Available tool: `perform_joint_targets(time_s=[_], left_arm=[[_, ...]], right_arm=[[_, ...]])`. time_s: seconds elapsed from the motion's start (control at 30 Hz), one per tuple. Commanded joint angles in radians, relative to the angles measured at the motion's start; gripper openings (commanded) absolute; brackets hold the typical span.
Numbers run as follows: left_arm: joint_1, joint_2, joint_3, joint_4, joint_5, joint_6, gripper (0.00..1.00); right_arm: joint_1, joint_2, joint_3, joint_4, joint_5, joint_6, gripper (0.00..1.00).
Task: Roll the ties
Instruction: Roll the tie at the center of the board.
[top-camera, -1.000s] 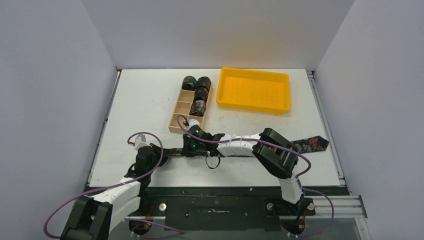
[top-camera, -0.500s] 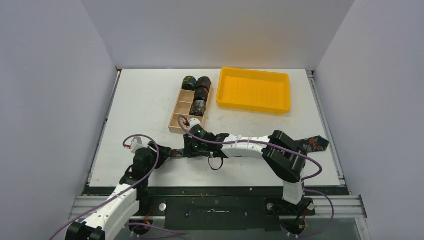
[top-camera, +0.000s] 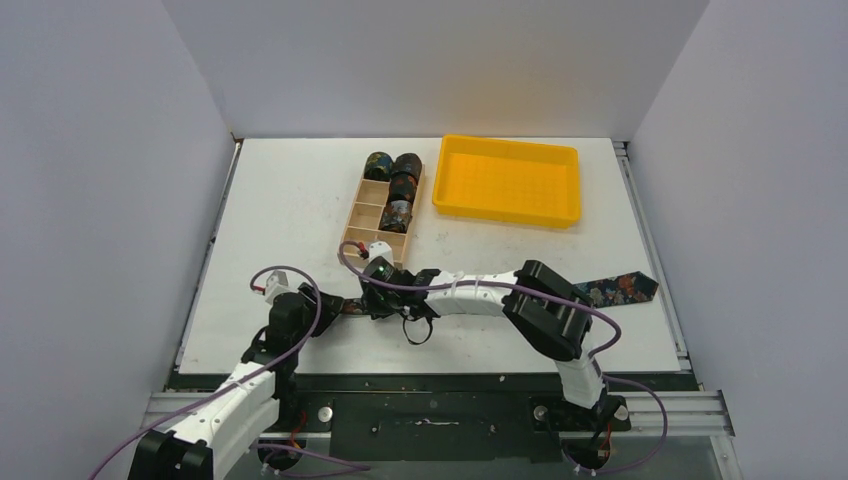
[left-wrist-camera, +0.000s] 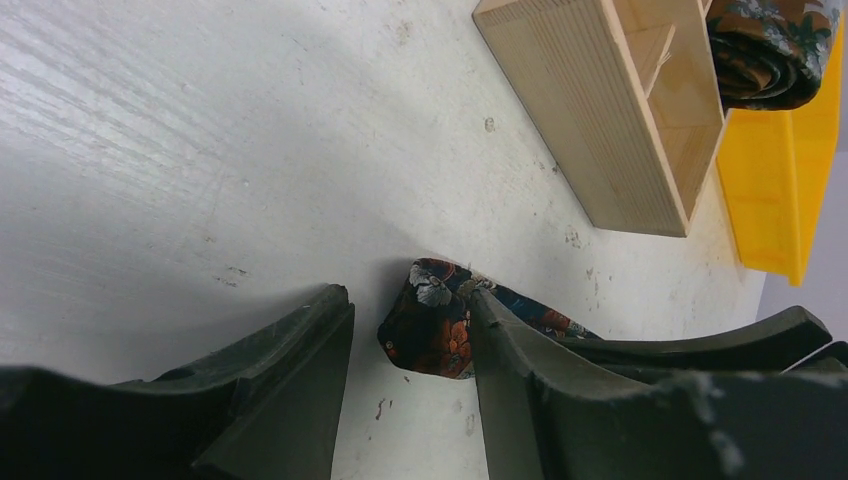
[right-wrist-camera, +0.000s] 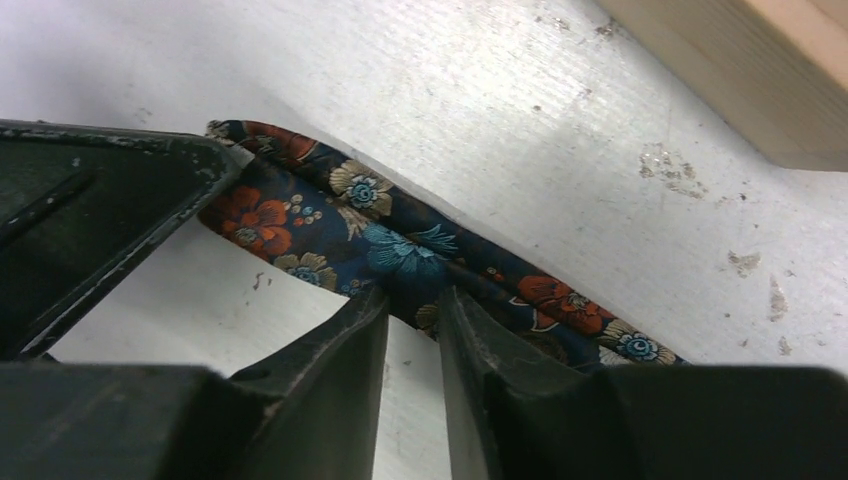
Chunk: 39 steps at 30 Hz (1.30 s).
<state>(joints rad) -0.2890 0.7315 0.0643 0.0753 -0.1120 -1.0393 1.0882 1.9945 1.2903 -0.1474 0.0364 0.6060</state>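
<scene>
Overhead view of a white table. From 9 to 11 o'clock the surface lies open for passage. At 12 o'clock a wooden compartment box with rolled ties stands just beside a yellow tray at 1 o'clock. The right arm lies across the near strip over a flat tie, leaving a narrow gap at the box's near end; the left gripper blocks 7 o'clock.
</scene>
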Motion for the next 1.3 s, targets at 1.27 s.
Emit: perform_joint_targets(time_s=[1.27], left_arm=[[0.031, -0.090, 0.058, -0.045, -0.005, 0.089, 0.47]], right_arm=[[-0.058, 0.002, -0.048, 0.058, 0.001, -0.145, 0.27]])
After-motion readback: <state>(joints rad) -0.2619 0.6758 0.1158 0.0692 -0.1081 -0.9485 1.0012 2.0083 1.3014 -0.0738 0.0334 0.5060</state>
